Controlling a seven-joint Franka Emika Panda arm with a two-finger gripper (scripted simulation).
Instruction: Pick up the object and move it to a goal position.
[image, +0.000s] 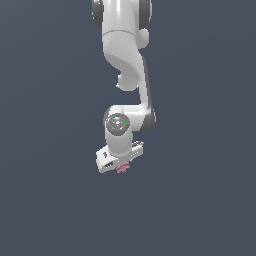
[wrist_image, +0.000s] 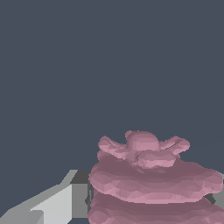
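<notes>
The object (image: 122, 168) is a small pink-red ridged lump that peeks out just under the white gripper (image: 121, 165) in the exterior view. In the wrist view the object (wrist_image: 148, 179) fills the space between the grey fingers (wrist_image: 65, 203), with stacked ridges and a knobbly top. The gripper is shut on the object. The arm reaches down from the top of the exterior view, and the hand hides most of the object there. No goal marker shows.
A plain dark blue-grey surface (image: 50, 200) surrounds the arm on all sides in both views. No other objects show.
</notes>
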